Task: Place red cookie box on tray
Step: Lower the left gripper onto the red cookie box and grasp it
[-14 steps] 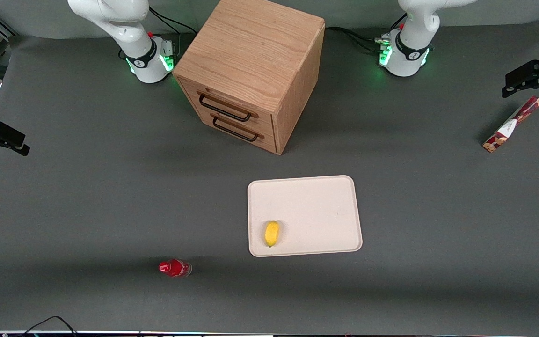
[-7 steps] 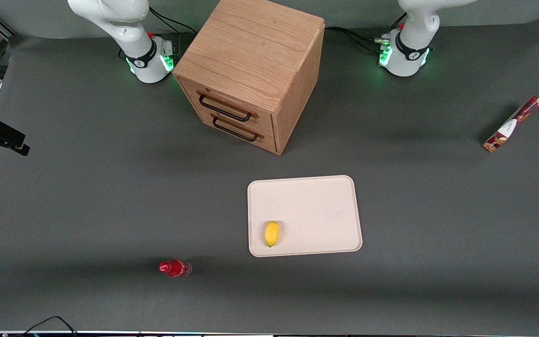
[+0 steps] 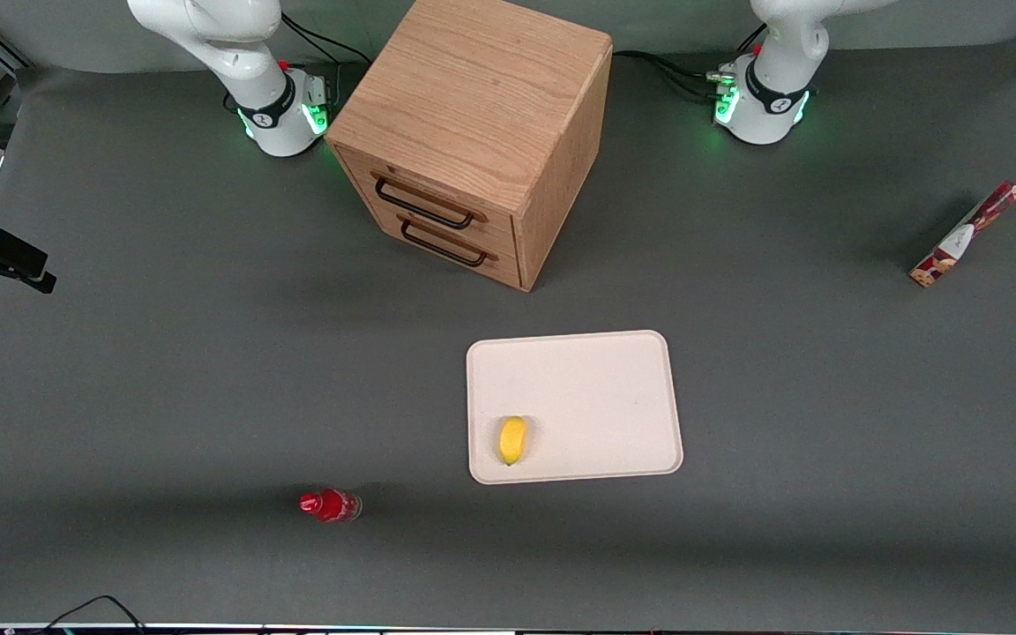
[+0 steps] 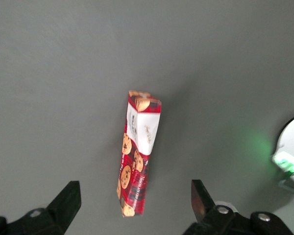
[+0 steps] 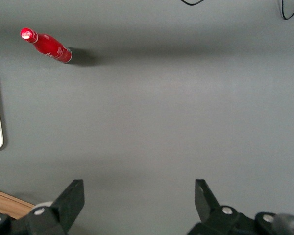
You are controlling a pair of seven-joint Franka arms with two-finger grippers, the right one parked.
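End effector (image 4: pixel 132 208) spread wide, empty, hovering above red cookie box (image 4: pixel 137 152). Box lies on worktop at front view's right edge, well apart from tray (image 3: pixel 574 407), long axis running between fingers.

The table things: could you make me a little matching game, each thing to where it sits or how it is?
Things:
1. cookie box
2. banana
3. red bottle
4. hand

Places or states:
a. on the tray
b. open, above the cookie box
c. on the table toward the working arm's end
d. lying on the table, nearer the front camera than the tray

Pairs: 1-c, 2-a, 3-d, 4-b
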